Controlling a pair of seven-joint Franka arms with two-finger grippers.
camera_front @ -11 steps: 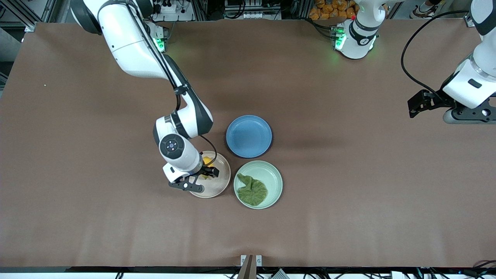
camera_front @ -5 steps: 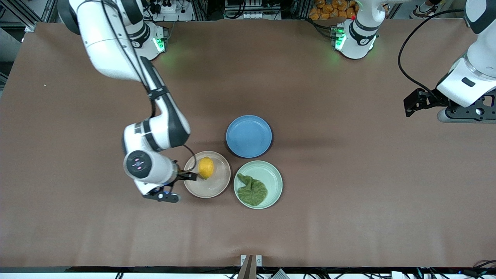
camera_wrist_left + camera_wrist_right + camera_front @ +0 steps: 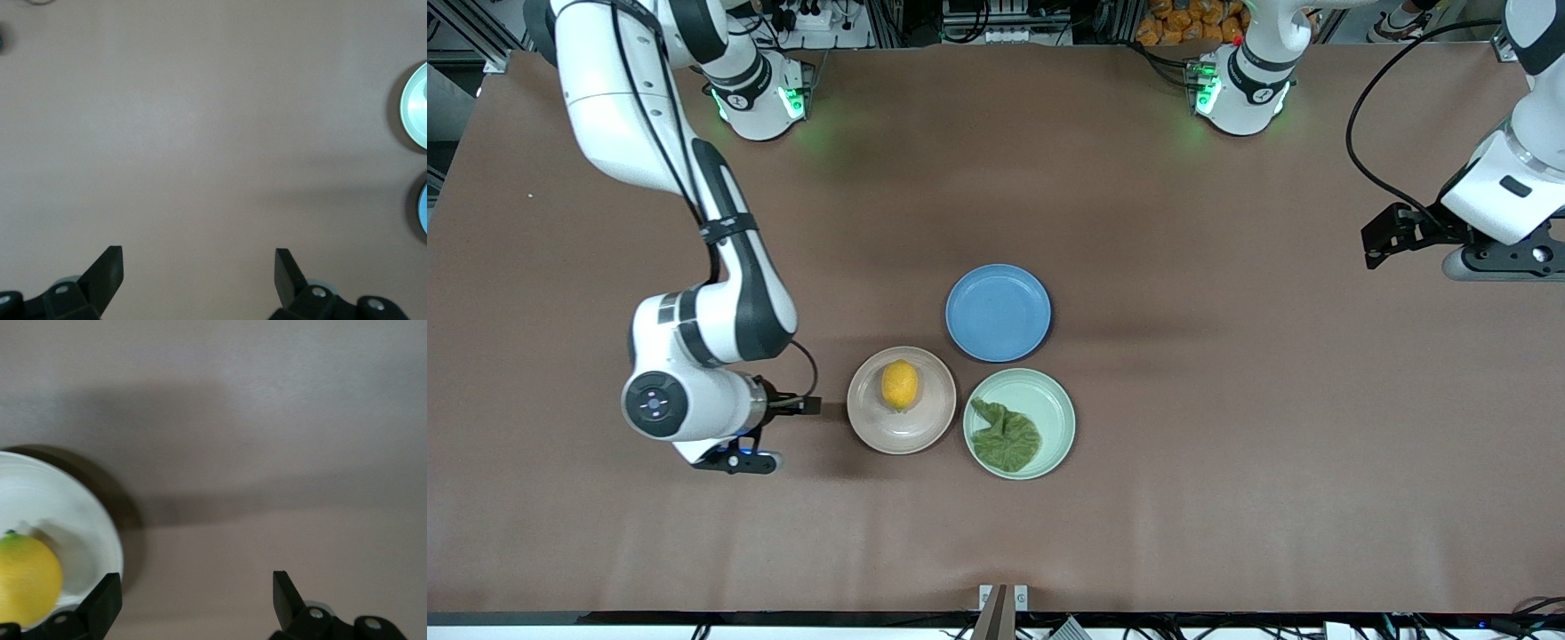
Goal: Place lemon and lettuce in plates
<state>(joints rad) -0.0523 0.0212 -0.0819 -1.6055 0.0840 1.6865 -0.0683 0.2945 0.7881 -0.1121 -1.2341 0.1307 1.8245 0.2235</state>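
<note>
The lemon (image 3: pixel 899 384) lies on the pale pink-beige plate (image 3: pixel 907 434). The lettuce (image 3: pixel 1006 436) lies in the pale mint green plate (image 3: pixel 1042 391) beside it. My right gripper (image 3: pixel 807 406) is open and empty, above the table just off the pink-beige plate's rim, toward the right arm's end. In the right wrist view my right gripper (image 3: pixel 197 587) is over bare table, with the lemon (image 3: pixel 27 577) and its plate (image 3: pixel 77 513) at the edge. My left gripper (image 3: pixel 1376 242) waits, open and empty (image 3: pixel 199 263), over bare table at the left arm's end.
An empty blue plate (image 3: pixel 998 312) sits farther from the front camera than the two other plates, touching distance from both. The left wrist view catches the mint green plate's rim (image 3: pixel 415 107) and the blue plate's rim (image 3: pixel 423 210) at its edge.
My right gripper has let go of the lemon and drawn back off the pink-beige plate toward the right arm's end. The lemon now rests on the plate. The left arm has hardly moved.
</note>
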